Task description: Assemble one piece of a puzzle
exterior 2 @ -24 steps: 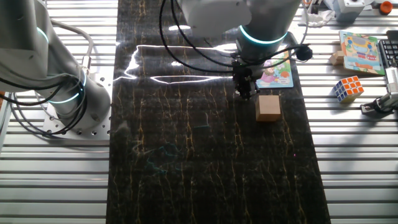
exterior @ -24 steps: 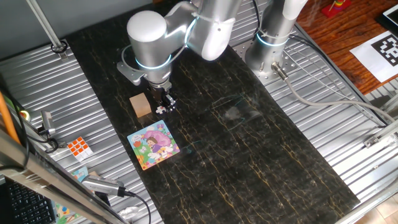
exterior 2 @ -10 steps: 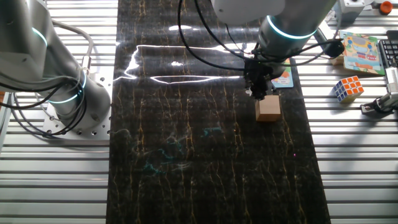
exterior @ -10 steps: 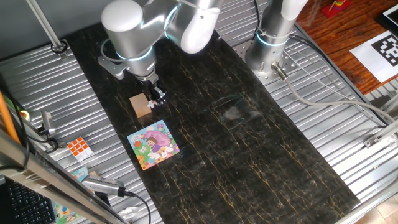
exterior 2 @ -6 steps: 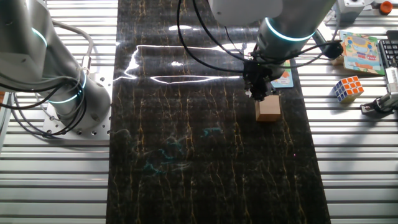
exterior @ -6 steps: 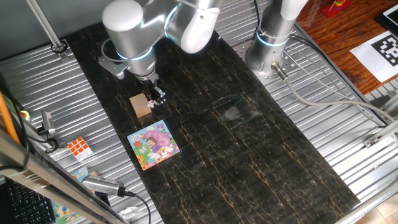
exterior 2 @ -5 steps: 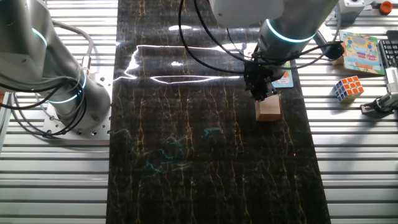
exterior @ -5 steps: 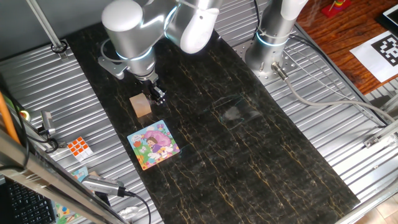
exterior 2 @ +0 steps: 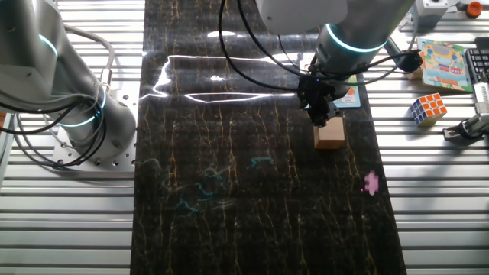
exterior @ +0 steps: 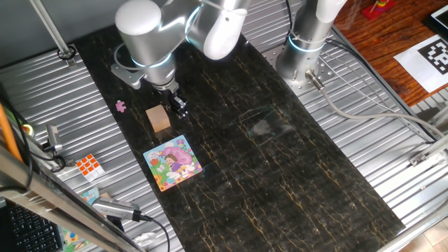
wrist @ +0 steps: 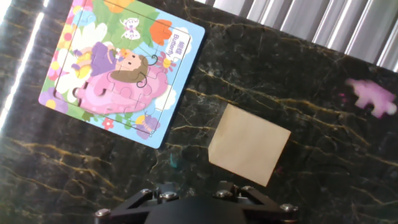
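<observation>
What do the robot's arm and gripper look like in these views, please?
The arm is rounded, glossy silver-grey, with glowing cyan rings at its joints and black cables looping from it. The gripper is small, black and two-fingered, below a grey flange. The hand view shows its two dark, screw-studded fingers.

A dark marble-patterned mat (exterior: 280, 161) covers the middle of a ribbed metal table (exterior: 392, 140). On the mat lie the puzzle (exterior: 173, 162), a tan wooden block (exterior: 159, 117) near it, and the piece (exterior: 121, 106) by the mat's edge. A Rubik's cube (exterior: 89, 165) sits on the ribbed metal.
</observation>
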`<state>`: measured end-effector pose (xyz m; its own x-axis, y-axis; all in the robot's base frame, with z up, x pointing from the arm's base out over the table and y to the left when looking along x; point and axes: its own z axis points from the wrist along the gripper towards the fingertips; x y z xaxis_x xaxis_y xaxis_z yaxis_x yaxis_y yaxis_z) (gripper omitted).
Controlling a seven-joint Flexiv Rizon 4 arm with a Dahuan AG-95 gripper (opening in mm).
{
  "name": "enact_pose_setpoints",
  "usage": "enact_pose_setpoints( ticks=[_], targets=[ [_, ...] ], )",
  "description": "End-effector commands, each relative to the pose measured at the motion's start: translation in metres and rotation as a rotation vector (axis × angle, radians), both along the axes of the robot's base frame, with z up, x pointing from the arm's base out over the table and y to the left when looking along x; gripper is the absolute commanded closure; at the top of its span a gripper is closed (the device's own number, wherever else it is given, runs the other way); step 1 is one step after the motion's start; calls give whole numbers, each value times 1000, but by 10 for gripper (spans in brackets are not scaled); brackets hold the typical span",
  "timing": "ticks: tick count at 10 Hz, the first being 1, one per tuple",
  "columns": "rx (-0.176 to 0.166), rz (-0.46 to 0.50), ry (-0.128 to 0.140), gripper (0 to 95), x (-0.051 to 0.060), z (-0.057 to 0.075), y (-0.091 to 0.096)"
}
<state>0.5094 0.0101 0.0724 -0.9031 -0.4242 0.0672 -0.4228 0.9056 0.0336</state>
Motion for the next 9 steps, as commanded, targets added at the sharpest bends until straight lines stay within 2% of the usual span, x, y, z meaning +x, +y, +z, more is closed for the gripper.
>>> enact_pose_setpoints(
  ticks=[1, 7, 9],
  targets=[
    [2, 20, 1, 570, 2, 0, -5],
    [-6, 22, 2, 570, 17, 1, -12],
    [-2, 12, 10, 570, 14, 8, -7]
  ],
)
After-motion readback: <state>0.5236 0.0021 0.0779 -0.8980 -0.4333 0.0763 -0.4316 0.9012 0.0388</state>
